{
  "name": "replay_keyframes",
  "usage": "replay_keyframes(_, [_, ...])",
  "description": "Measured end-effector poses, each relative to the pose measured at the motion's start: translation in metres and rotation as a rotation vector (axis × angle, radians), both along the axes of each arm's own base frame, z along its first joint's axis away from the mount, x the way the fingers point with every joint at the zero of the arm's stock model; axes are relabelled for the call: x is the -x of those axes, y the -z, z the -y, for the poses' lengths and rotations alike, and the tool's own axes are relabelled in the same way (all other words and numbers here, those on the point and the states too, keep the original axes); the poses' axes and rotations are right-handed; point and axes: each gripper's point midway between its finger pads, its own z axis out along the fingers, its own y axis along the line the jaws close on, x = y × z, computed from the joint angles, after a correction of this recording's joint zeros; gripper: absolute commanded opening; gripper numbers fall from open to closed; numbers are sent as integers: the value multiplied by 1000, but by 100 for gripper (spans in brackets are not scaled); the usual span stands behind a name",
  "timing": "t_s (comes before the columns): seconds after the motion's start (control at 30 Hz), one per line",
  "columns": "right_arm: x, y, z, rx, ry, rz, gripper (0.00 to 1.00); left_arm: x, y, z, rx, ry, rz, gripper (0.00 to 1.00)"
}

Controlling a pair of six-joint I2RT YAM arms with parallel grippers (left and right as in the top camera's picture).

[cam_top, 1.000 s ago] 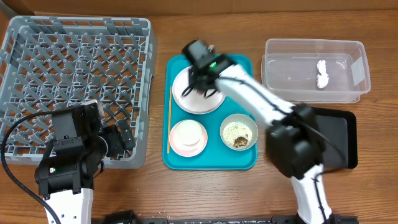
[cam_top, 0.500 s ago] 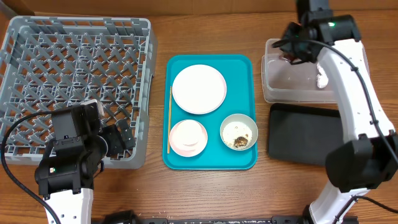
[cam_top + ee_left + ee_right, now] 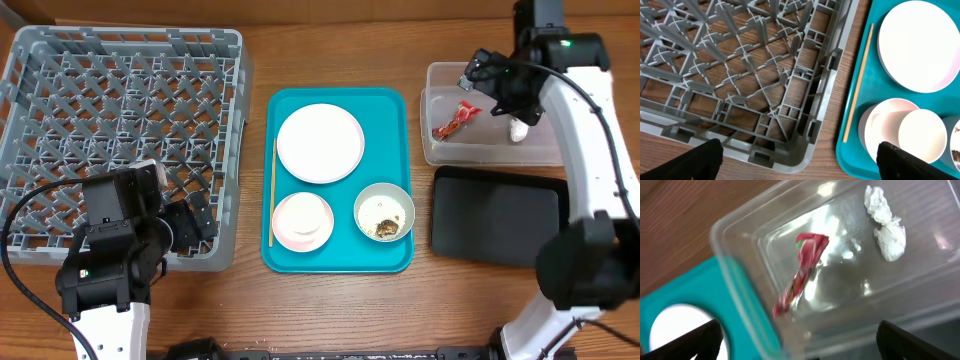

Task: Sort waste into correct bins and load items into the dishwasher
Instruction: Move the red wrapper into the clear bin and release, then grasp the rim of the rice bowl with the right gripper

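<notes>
Right gripper (image 3: 800, 340) hangs spread wide, empty, above the red wrapper (image 3: 802, 270) in the clear tub (image 3: 735, 275) — left gripper (image 3: 795, 160) spread too.

The table (image 3: 340, 40) was of brown wood, with the grain running across the overhead view. Four things lay directly on it. A grey rack (image 3: 130, 35) took the left part. A teal tray (image 3: 385, 150) lay in the middle, with a strip of bare wood between it and the rack. At the right a clear tub (image 3: 500, 68) stood at the far side, just beside the teal tray. A black tray (image 3: 495, 215) lay just in front of the tub.
</notes>
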Motion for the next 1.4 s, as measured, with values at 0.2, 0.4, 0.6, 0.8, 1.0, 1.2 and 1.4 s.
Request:
replay_keyframes(0.2, [67,-57,-18,-46,-134,-14,99,0,-1,0,0,0,2,100])
replay_keyframes(0.4, [114,-75,-60,-47,-324,4,99,0,-1,0,-1,0,3,100])
replay_keyframes(0.6, [146,-71,-124,-48,-554,146,100,-1,-2,0,-1,0,7,100])
replay_keyframes(0.8, [169,-43,-167,-15,-733,242,86,-2,-3,0,-2,0,10,100])
replay_keyframes(1.0, [166,41,-175,18,-757,83,83,-1,-3,0,-2,0,9,100])
replay_keyframes(1.2, [151,89,-189,-2,-736,-1,78,-1,-3,0,-2,0,9,100])
replay_keyframes(1.4, [147,120,-204,-32,-725,-60,72,-1,-2,0,-1,0,6,100])
